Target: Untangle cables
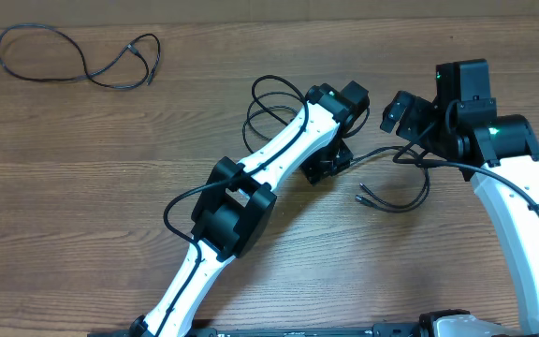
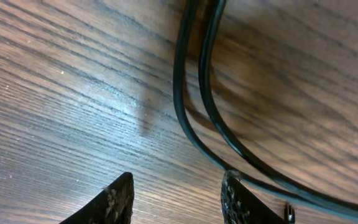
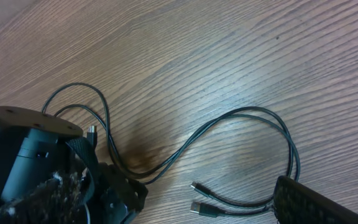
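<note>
So, left gripper (image 2: pixel 176 200) is half open with only tabletop (image 2: pixel 73 93) between its fingers, two cables (image 2: pixel 194 124) brushing one fingertip (image 2: pixel 234 196). The right gripper (image 3: pixel 166 200) gapes wide, gripping nothing.

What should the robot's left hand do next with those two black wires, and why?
Probably nudge the left gripper sideways toward the two cables and close on just one. Its fingers stand apart over bare table, and both cables run side by side just past one fingertip, ungripped. A third cable already lies alone at the far left.
</note>
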